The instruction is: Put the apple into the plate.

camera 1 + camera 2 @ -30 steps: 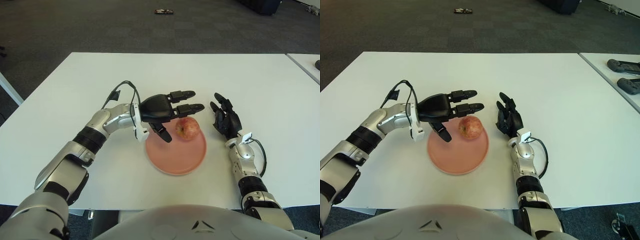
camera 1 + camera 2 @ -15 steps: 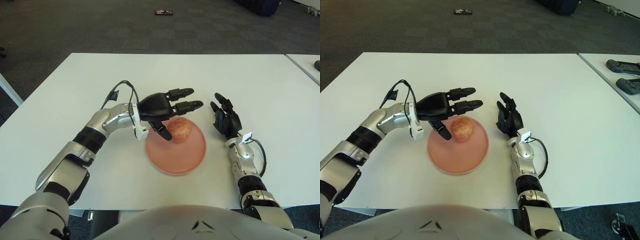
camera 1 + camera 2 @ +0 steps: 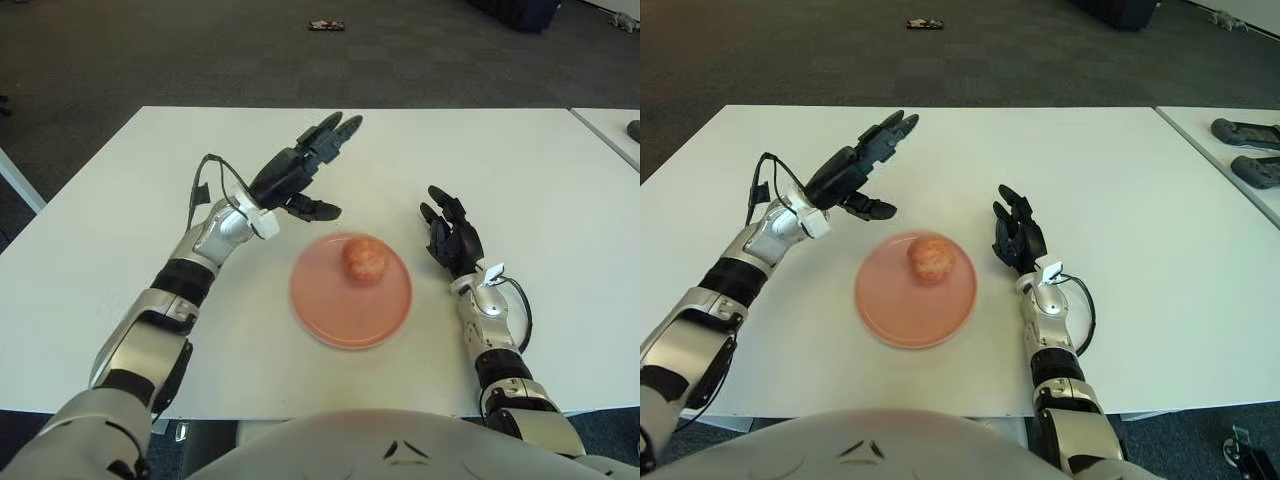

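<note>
One step left at most, by my read: pull the arm clear; the placing itself looks done.

Left hand [image 3: 300, 172] is raised above the table [image 3: 120, 200], up and to the left of the plate, fingers spread wide, holding nothing, well clear of the fruit; apple [image 3: 364, 258] sits on the pink plate [image 3: 335, 312], toward its far edge, nothing touching it; right hand [image 3: 452, 240] is parked just right of the plate, fingers loosely open, empty, not touching plate or apple.

View differences: right eye view picks up two dark handheld devices [image 3: 1250, 148] on a neighbouring table at the far right edge; left eye view shows only a sliver there; both catch a small dark object [image 3: 327, 23] on the floor beyond the table.
</note>
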Motion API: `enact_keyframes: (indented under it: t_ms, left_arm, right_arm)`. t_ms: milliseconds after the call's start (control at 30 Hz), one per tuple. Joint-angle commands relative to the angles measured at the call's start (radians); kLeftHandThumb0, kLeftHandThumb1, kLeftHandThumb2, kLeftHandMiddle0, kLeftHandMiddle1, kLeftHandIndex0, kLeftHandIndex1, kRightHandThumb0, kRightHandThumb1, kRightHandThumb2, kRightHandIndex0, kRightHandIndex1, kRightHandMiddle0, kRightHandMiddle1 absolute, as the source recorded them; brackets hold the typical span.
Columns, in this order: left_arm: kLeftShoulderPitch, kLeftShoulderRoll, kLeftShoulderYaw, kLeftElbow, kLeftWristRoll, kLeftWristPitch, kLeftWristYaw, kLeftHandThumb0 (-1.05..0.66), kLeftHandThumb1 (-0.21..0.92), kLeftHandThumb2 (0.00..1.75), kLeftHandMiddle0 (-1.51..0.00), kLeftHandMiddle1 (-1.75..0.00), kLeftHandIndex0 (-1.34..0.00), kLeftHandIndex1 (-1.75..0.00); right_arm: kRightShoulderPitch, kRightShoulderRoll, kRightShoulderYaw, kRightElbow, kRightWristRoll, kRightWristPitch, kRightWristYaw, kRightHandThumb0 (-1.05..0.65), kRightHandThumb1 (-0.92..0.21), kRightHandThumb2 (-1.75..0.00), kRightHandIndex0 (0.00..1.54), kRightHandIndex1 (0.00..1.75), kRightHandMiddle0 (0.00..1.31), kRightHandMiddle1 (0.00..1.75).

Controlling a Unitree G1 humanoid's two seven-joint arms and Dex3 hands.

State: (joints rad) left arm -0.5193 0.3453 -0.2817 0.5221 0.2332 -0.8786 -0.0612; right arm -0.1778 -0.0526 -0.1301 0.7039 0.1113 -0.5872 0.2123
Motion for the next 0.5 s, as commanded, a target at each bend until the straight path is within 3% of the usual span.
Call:
enact_keyframes:
  t_ms: [0, 100, 467]
  left_arm:
    - [0.027, -0.046, 0.047, 0.066, -0.114, -0.024, -0.027, -0.9, 0.92, 0.84, 0.0, 0.0, 0.0, 0.0]
    - [0.023, -0.079, 0.087, 0.151, -0.171, -0.061, -0.038, -0.84, 0.92, 0.94, 0.0, 0.0, 0.0, 0.0]
    - [0.005, -0.122, 0.242, 0.255, -0.167, 0.01, 0.092, -0.9, 0.92, 1.16, 0.0, 0.0, -0.03, -0.03]
  right_arm:
    - [0.071, 0.026, -0.005, 0.06, 0.024, 0.053, 0.008, -0.59, -0.92, -0.67, 0.24, 0.01, 0.0, 0.47]
    - [0.073, 0.028, -0.006, 0.053, 0.027, 0.058, 0.011, -0.59, -0.92, -0.66, 0.24, 0.01, 0.0, 0.46]
    - [0.086, 0.029, 0.003, 0.026, 0.016, 0.074, -0.012, -0.6, -0.92, -0.64, 0.23, 0.01, 0.0, 0.45]
